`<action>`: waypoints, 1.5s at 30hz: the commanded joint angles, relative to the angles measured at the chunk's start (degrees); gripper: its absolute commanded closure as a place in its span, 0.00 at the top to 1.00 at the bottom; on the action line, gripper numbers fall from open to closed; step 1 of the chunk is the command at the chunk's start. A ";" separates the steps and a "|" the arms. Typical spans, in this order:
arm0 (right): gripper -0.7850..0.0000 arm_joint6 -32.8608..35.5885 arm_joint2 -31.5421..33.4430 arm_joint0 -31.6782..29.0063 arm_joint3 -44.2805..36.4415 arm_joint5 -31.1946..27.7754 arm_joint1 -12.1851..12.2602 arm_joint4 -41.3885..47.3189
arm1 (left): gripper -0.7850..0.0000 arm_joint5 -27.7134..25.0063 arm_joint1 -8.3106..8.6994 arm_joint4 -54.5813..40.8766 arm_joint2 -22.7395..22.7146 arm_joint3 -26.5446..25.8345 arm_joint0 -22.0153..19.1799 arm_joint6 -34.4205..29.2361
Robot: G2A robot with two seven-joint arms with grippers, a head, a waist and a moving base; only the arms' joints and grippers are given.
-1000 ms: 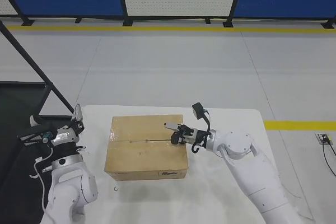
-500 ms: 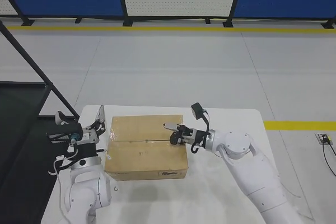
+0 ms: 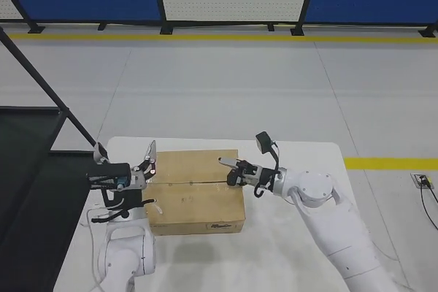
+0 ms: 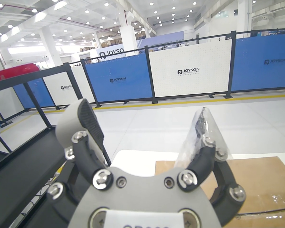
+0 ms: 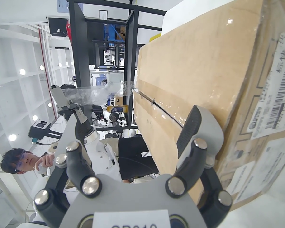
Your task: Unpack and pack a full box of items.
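Cardboard box [image 3: 196, 191], closed, is set on the white tabletop [image 3: 263, 248]; left gripper [image 3: 126, 159] fingers are spread at one end, right gripper [image 3: 232, 171] fingers spread opposite.

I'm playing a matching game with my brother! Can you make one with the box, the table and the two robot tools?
Things: 1 box; 2 table; 3 left tool; 4 right tool.
Matches: A white; B clear plastic on one finger; C brown, flaps shut; D at the box's end with the labels.
Pairs: 1-C; 2-A; 3-B; 4-D.
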 commanded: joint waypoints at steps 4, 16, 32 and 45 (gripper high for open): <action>1.00 -0.33 0.31 -0.37 -1.03 1.35 0.22 -0.19 | 1.00 -0.41 -0.42 0.93 0.87 0.53 -0.88 -0.69; 1.00 0.21 2.10 -2.59 -3.92 2.64 1.17 -0.25 | 1.00 -1.72 -1.45 3.57 3.29 1.63 -2.41 -1.77; 1.00 -0.83 3.62 -5.03 -7.15 3.45 2.14 -0.54 | 1.00 -3.45 -3.15 7.00 8.43 4.59 -4.85 -2.85; 1.00 -1.52 3.90 -5.81 -8.21 2.97 2.55 0.13 | 1.00 -3.77 -4.69 10.48 12.62 7.24 -6.35 -3.15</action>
